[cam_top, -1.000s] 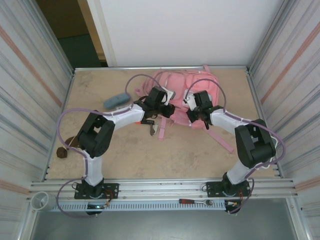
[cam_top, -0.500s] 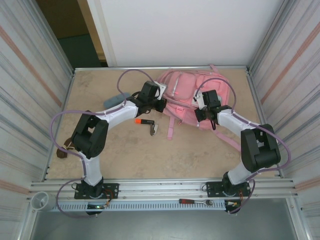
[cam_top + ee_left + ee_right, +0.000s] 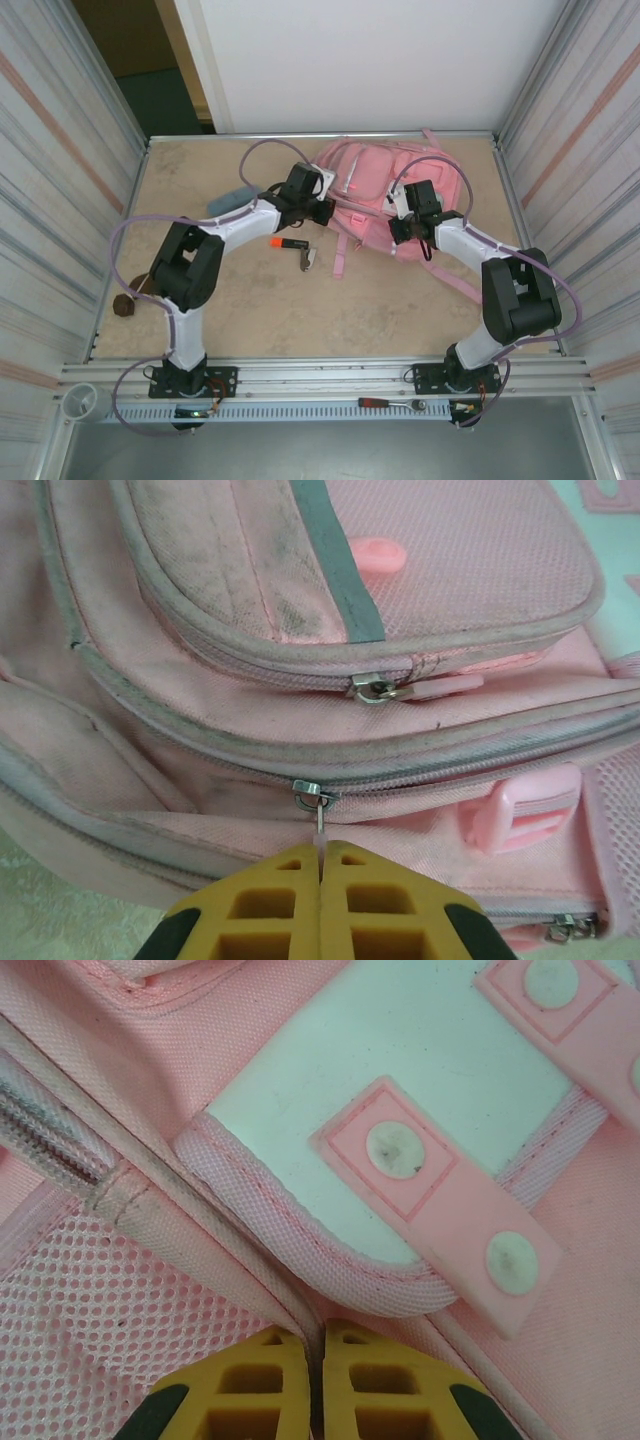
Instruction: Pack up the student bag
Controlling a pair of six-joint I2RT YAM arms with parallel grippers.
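The student bag (image 3: 385, 185), a large pink backpack, lies at the back of the table. My left gripper (image 3: 322, 210) is at its left side and my right gripper (image 3: 402, 232) at its near right edge. In the left wrist view the yellow jaws of the left gripper (image 3: 321, 848) are shut on the pull tab of a zipper slider (image 3: 312, 793) on a closed pocket. In the right wrist view the right gripper (image 3: 322, 1332) is shut on a fold of pink bag fabric, just below the white-pink patch (image 3: 400, 1090) and beside a mesh side panel (image 3: 90, 1330).
An orange and black marker (image 3: 285, 243) and a small metal item (image 3: 308, 258) lie just in front of the bag. A blue-grey case (image 3: 232, 198) sits to its left. A brown object (image 3: 124, 305) is at the left edge. Loose pink straps (image 3: 340, 255) trail toward me.
The bag has shifted back and to the right, and the right gripper has moved with it. The left gripper has closed on the zipper pull. The orange marker has come into full view.
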